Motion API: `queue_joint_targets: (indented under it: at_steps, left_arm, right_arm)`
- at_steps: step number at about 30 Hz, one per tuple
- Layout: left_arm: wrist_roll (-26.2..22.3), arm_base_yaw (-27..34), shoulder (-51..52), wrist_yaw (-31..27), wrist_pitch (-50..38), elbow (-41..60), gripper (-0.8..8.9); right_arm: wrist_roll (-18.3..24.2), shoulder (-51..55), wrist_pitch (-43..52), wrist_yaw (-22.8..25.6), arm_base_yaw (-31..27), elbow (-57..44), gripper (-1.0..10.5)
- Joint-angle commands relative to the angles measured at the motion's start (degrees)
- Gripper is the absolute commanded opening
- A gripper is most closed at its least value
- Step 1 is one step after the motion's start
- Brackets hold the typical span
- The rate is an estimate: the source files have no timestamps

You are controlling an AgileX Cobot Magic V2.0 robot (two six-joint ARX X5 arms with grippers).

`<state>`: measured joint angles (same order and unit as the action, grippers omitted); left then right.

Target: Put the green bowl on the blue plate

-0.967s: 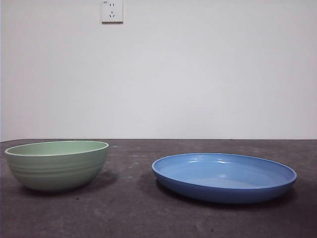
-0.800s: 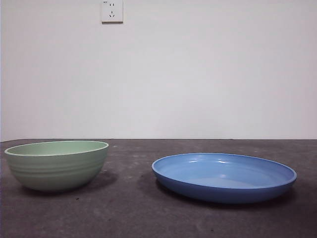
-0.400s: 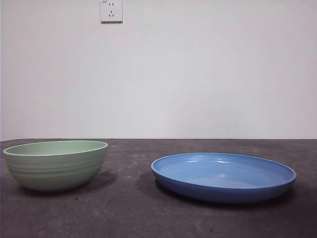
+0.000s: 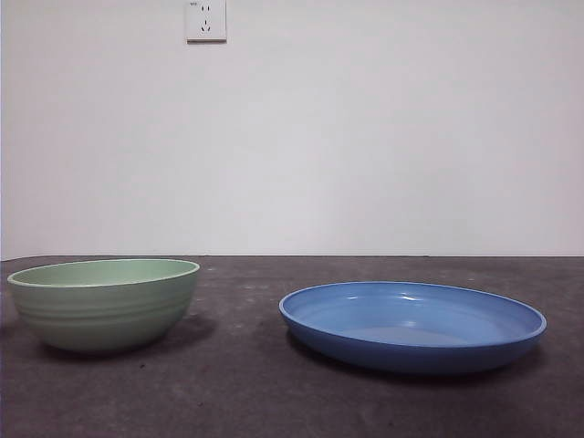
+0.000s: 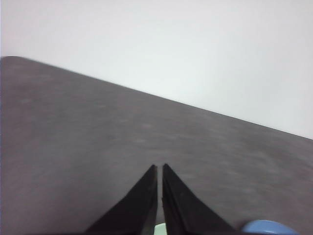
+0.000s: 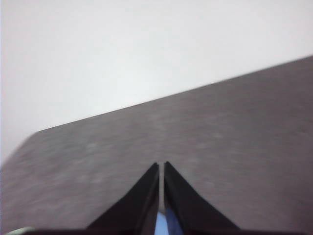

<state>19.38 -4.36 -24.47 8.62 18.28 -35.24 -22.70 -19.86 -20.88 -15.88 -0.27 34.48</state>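
The green bowl [image 4: 103,303] stands upright on the dark table at the left of the front view. The blue plate [image 4: 412,325] lies flat to its right, apart from the bowl by a gap of bare table. No arm shows in the front view. In the left wrist view my left gripper [image 5: 159,168] is shut and empty above the table; a sliver of the plate [image 5: 268,228] and a pale bit of the bowl [image 5: 160,229] show at the frame edge. In the right wrist view my right gripper [image 6: 161,165] is shut and empty, with a strip of the plate [image 6: 161,224] between its jaws.
The dark grey table [image 4: 246,383] runs back to a white wall with a socket [image 4: 206,20] high up. The table's far edge shows in both wrist views.
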Motion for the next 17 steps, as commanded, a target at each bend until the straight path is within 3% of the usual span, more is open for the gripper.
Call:
queue_joint_targets:
  at_steps: [1,5,13,17]
  left_arm:
    - [-0.7,-1.0,-4.8,4.6,1.5,-6.8,0.18]
    - [-0.6,-3.4,-9.4,9.0,5.3,-13.1,0.18]
    - [-1.4,-8.8,-15.7,18.5,11.5,-18.4,0.19]
    - [-4.2,-11.2,-17.6,19.6,13.6,-18.4,0.20]
  right_arm:
    - [-0.5,-5.4,-2.0,-7.1,0.2,6.0,0.1]
    - [0.4,-11.0,-6.7,-12.8,2.4,12.8,0.1]
    - [9.8,-18.9,-20.0,-13.3,10.8,22.5,0.1]
    - [14.1,-21.3,-23.6,-14.7,12.6,22.9,0.1]
